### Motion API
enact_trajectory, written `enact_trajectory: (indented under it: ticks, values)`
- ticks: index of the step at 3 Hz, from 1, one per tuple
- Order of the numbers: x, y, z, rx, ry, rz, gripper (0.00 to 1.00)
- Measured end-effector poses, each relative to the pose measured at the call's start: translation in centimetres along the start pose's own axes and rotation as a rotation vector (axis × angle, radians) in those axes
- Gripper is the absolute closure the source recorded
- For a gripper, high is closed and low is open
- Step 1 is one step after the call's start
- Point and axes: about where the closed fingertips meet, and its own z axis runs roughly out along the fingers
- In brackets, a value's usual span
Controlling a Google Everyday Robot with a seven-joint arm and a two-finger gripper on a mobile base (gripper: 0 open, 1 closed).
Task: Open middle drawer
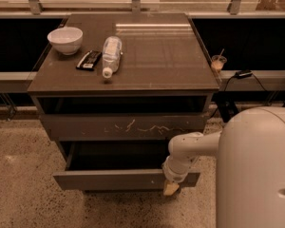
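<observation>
At the right of the view our white body [256, 170] fills the corner, and beside it stands the dark cabinet [156, 56]. Below the scratched front [133, 126] the middle drawer [114, 179] stands part-way out. Its plain front sits forward of the one above, with a dark hollow open behind it.

We judge the pull to be under way but not finished. To do it well we should draw straight back along the drawer's own line, level and slow. We work near its right end, so a sideways drag could skew it in its runners. Our base may also have to give room as the front comes toward us.

Our arm [190, 148] reaches leftward from the body, bends at a thick joint and turns down over the drawer's front. The gripper [171, 189] sits at the right part of that front, its pale tip showing just below the lower edge. Whether it is wide or narrow we cannot tell.

On the cabinet top a bottle [111, 55] lying on its side, a bowl [65, 40] and a small dark flat thing [89, 60] lie well apart from our work. A smooth pull should leave them be.
</observation>
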Motion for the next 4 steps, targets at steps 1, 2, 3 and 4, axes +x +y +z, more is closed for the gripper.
enact_trajectory:
  ticks: [1,2,3,4]
  values:
    - [0.0,0.0,-0.2,0.000,0.000,0.000,0.67]
    - [-0.6,0.6,-0.5,-0.010,-0.057,-0.036,0.61]
    - [-0.5,1.3,-0.7,-0.008,-0.090,-0.107,0.45]
    - [-0.5,1.3,-0.7,-0.008,-0.089,-0.109,0.22]
